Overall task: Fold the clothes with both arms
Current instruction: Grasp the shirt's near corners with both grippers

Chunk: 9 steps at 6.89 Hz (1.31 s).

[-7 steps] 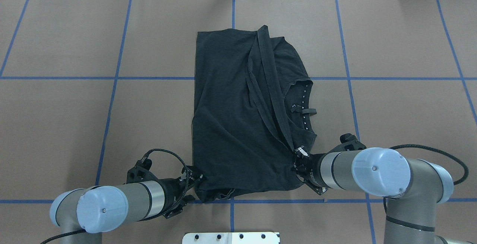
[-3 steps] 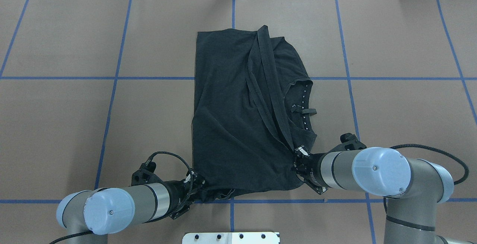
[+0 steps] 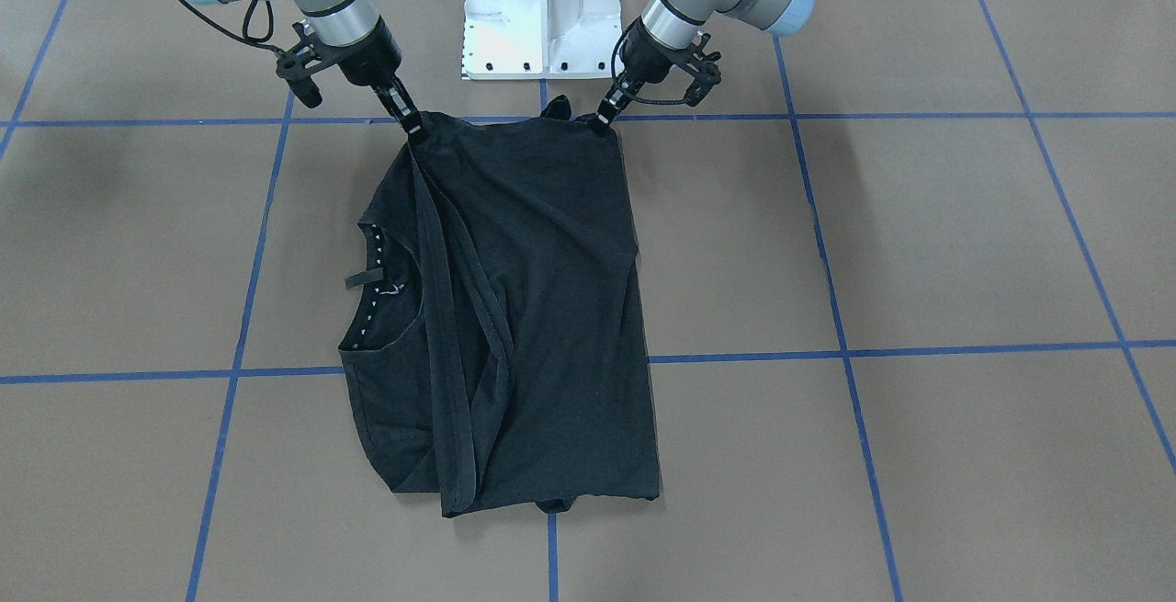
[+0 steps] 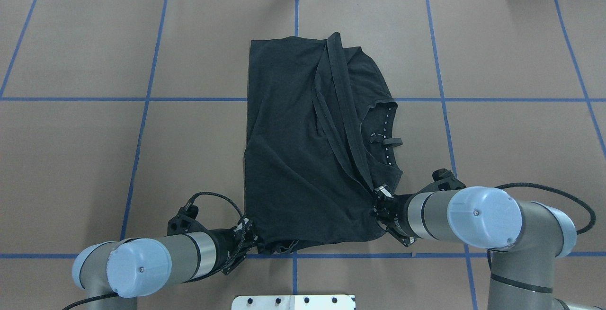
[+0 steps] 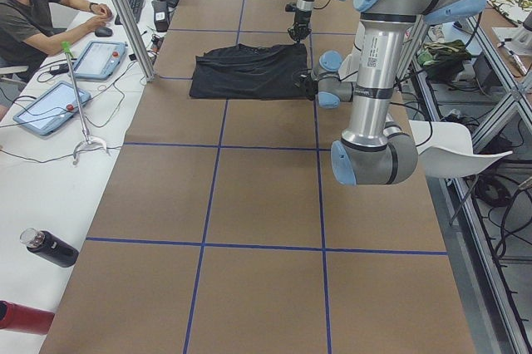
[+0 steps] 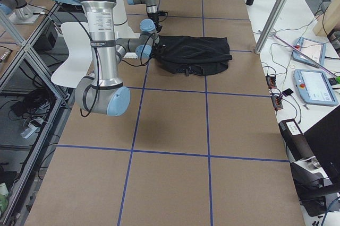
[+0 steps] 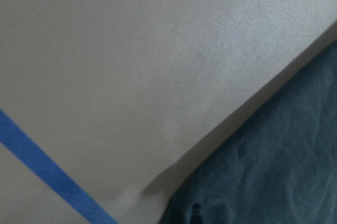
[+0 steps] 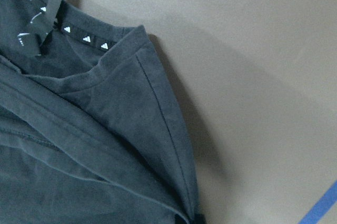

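The black T-shirt (image 4: 293, 158) lies partly folded on the brown table, neck opening with white triangle marks (image 4: 387, 130) toward the right; its graphic is hidden. It also shows in the front view (image 3: 542, 308) and both wrist views (image 7: 274, 171) (image 8: 79, 129). My left gripper (image 4: 253, 240) is at the shirt's near left corner, fingers together on the cloth (image 3: 599, 121). My right gripper (image 4: 378, 195) is shut on the folded hem band at the near right (image 3: 411, 129). The near edge runs straight between the two grippers.
Blue tape lines (image 4: 147, 99) grid the brown table. The white base plate (image 3: 542, 23) stands just in front of the shirt's near edge. An operator (image 5: 25, 13), tablets (image 5: 46, 109), a bottle (image 5: 50, 248) and a metal post (image 5: 125, 17) are along the far side.
My left arm has moved right, toward the shirt's near left corner, and its gripper now sits closer in on the cloth. The right arm and the shirt have barely moved.
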Motion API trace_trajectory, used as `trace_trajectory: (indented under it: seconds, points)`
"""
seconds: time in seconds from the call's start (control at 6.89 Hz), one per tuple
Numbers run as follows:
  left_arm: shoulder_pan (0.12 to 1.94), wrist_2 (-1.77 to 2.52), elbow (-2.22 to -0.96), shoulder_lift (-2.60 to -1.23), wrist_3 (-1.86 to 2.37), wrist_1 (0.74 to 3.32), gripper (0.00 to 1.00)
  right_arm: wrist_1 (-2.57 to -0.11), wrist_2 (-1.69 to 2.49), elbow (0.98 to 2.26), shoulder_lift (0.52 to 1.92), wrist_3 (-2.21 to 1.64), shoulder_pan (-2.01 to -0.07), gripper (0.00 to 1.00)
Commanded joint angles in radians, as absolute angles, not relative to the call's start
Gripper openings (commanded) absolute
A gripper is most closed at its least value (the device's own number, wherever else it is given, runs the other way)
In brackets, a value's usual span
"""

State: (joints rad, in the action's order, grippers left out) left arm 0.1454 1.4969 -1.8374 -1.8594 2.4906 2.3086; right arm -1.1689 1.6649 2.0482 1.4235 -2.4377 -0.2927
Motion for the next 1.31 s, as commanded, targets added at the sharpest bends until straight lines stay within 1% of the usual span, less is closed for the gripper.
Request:
trace_trajectory:
  seconds: [0.0, 0.29, 0.58, 0.87, 1.16]
  points:
    - [0.152, 1.465, -1.92, -1.829, 2.566, 2.313, 0.0, -1.169, 1.664, 2.051, 1.425, -2.495, -0.304, 0.0]
    - [0.152, 1.425, -1.966, -1.827, 2.632, 2.315, 0.0, -1.166, 1.664, 2.065, 1.427, -2.584, -0.31, 0.0]
    - [0.158, 1.399, -2.017, -1.824, 2.709, 2.307, 0.0, -1.164, 1.667, 2.114, 1.446, -2.643, -0.316, 0.0]
    - [0.228, 1.402, -2.049, -1.841, 2.758, 2.252, 0.0, -1.164, 1.78, 2.123, 1.434, -2.713, -0.436, 0.0]
    - [0.338, 1.413, -2.042, -1.873, 2.737, 2.22, 0.0, -1.172, 1.825, 2.065, 1.36, -2.735, -0.53, 0.0]
